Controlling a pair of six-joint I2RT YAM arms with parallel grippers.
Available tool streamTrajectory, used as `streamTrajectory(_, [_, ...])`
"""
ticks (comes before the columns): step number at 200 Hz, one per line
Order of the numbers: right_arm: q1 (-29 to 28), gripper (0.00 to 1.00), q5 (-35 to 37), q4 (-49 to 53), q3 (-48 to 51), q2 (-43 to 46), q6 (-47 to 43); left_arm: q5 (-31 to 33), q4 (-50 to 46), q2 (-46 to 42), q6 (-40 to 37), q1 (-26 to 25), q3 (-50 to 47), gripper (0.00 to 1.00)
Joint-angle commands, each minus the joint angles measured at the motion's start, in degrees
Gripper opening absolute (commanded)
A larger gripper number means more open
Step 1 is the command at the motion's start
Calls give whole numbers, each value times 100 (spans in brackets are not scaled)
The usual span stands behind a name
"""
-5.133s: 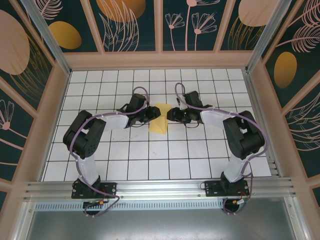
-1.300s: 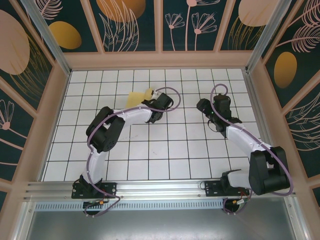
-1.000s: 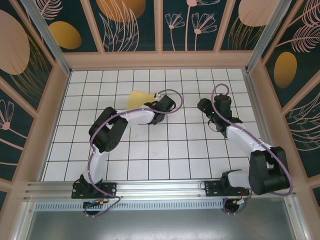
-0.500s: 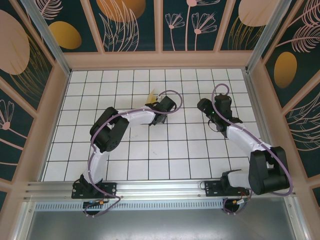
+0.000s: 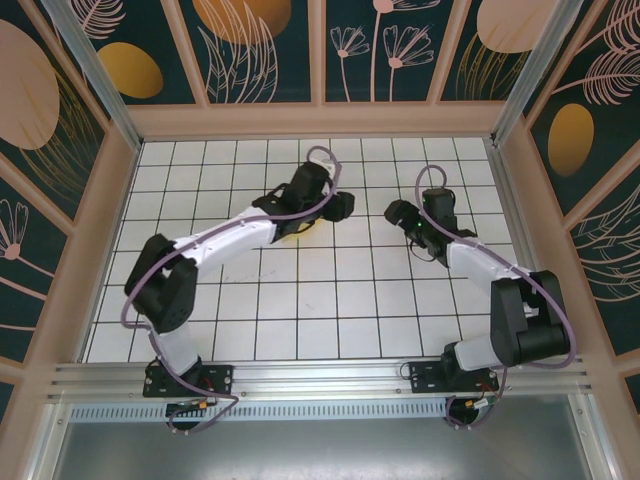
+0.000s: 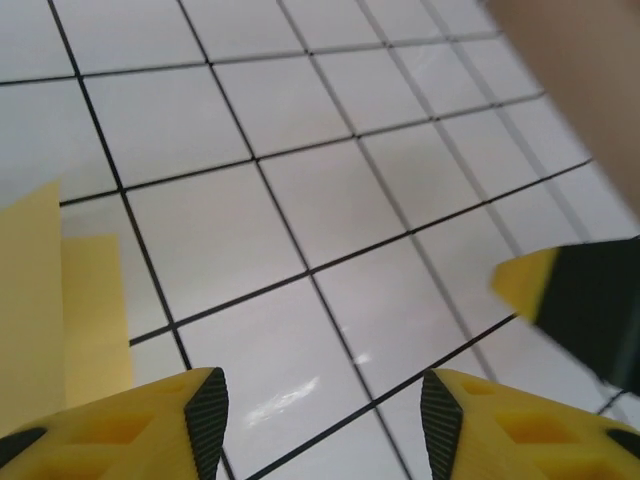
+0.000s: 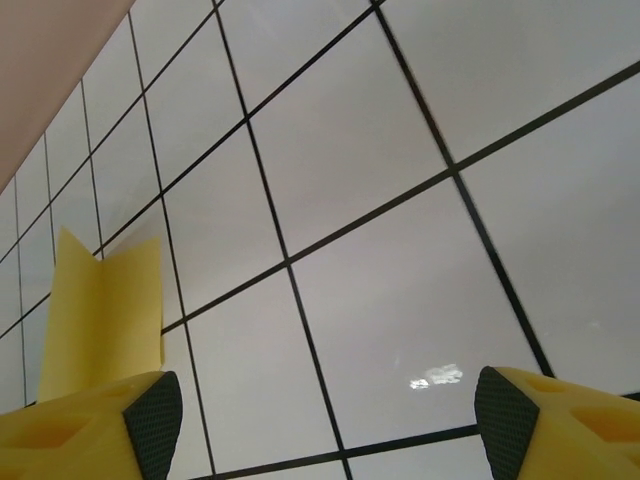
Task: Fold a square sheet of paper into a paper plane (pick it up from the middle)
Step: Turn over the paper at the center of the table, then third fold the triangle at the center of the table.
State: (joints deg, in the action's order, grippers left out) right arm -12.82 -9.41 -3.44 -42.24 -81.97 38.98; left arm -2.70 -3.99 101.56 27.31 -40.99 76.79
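The yellow paper, partly folded, lies on the white grid table to the left of my left gripper (image 6: 322,420). That gripper is open, with bare tile between its fingers. In the right wrist view the paper stands with its folds up at the far left, apart from my open right gripper (image 7: 325,420). From above, the left gripper (image 5: 342,207) and right gripper (image 5: 392,212) face each other about a tile apart at mid-table. A sliver of the paper peeks out from under the left arm.
The white grid table (image 5: 330,300) is ringed by a wooden frame (image 5: 320,120) and patterned walls. A fingertip of the right gripper (image 6: 570,295) shows at the right of the left wrist view. Free tiles stretch toward the near edge.
The left gripper has opened and let go of the yellow paper it was carrying. The left arm swung right toward the centre. The right gripper shifted slightly left.
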Motion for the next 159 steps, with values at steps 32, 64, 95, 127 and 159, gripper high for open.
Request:
streamTrajectory(32, [-703,79,-1180,-447,-723,-902,-70,-1265,1179,-41,1250,1250,-1180,50])
streamTrajectory(64, [-1285,79,-1644,-788,-1106,-1458,238,-1267,1505,0,1592,1643,-1604,47])
streamTrajectory(95, [-1637,78,-1806,-1014,-1400,-1982,627,-1217,1555,86,1650,1776,-1754,46])
streamTrajectory(127, [-1756,75,-1846,-1203,-1454,-2395,1154,-1245,1578,168,1686,1840,-1841,46])
streamTrajectory(159, [-1873,68,-2161,-1556,-1473,-2632,1413,-1268,1611,220,1679,1849,-1869,46])
